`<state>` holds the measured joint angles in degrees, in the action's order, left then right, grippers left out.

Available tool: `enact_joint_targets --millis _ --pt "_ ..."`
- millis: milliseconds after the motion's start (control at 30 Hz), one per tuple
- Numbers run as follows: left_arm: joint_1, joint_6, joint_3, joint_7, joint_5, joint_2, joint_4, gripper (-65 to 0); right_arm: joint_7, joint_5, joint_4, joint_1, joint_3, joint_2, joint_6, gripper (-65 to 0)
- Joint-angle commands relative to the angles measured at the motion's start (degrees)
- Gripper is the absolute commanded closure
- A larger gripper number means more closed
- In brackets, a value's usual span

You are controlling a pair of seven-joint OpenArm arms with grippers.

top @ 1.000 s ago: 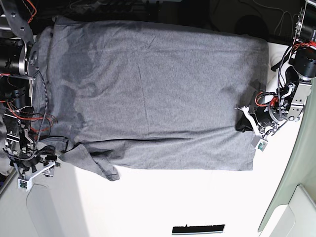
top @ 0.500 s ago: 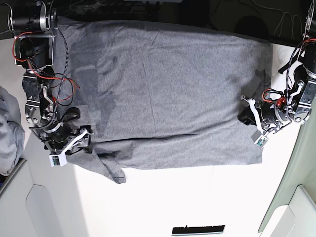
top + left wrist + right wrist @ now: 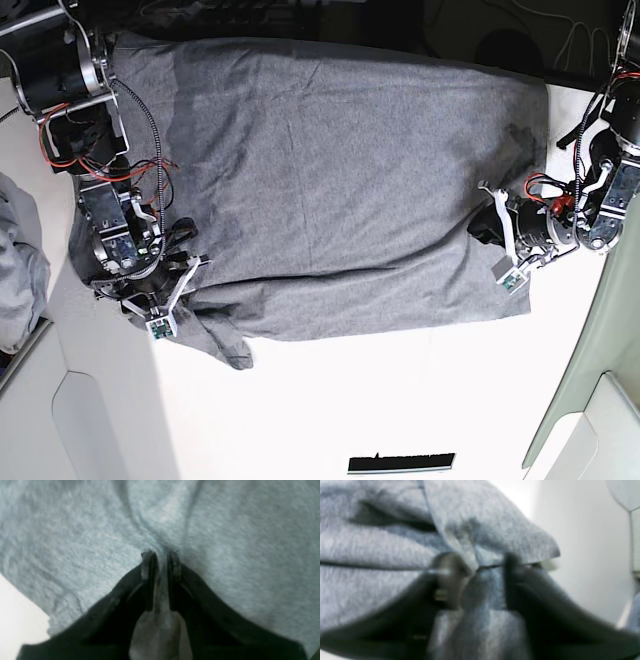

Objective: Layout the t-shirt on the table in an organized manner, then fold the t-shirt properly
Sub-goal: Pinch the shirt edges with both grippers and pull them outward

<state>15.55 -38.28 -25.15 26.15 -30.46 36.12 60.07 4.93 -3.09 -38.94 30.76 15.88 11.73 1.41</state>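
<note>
Left gripper (image 3: 160, 562): jaws nearly together, a ridge of grey knit pinched between the pads, creases fanning from the nip. We read it as clenched on the t-shirt (image 3: 330, 190), at the hem edge on the right of the base view.

Right gripper (image 3: 475, 575): fingers part-spread with cloth lying between them at the sleeve end; the picture is blurred, so we cannot tell whether it grips or only straddles the fold.

The t-shirt lies spread and mostly flat across the far half of the table (image 3: 400, 410), one sleeve rumpled near the left side. We judge it light, soft and limp; it will sag and drag unless taken at hem and shoulder corners together.

Table white, matte and smooth. A paler cloth bundle (image 3: 20, 265) sits at the left edge; a dark strip (image 3: 400, 464) lies near.
</note>
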Motion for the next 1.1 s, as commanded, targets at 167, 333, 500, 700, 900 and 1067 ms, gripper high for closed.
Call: enact_joint_targets --millis 167,333,500,700,900,1067 --pt "0.9 -0.6 0.4 -1.0 -0.9 0.5 3.7 -11.9 -1.6 -5.2 -0.9 5.0 -0.2 0.2 0.5 0.0" --pt "-0.7 -0.6 0.4 -0.5 -1.0 -0.5 4.1 -11.9 -1.7 -8.5 -0.9 9.5 -0.2 0.6 0.5 0.0" --pt "-3.5 -1.7 0.4 -0.2 -1.0 -1.1 4.1 -11.9 -1.7 -7.8 -0.9 12.9 -0.2 0.6 0.5 -18.3" --pt "-4.2 -1.7 0.4 -0.1 -1.0 -1.1 4.1 -11.9 -1.2 -3.0 -1.0 10.1 -0.3 0.8 -5.9 -37.5" --pt "-4.3 -1.7 0.4 1.1 -2.9 1.3 4.1 -11.9 6.1 -2.7 -8.0 1.9 -0.3 0.8 -13.4 -37.3" --pt "-5.4 -1.7 2.9 2.1 -7.2 4.5 6.2 -11.9 13.1 -3.8 -27.3 -9.3 -0.3 1.4 -17.7 -30.8"
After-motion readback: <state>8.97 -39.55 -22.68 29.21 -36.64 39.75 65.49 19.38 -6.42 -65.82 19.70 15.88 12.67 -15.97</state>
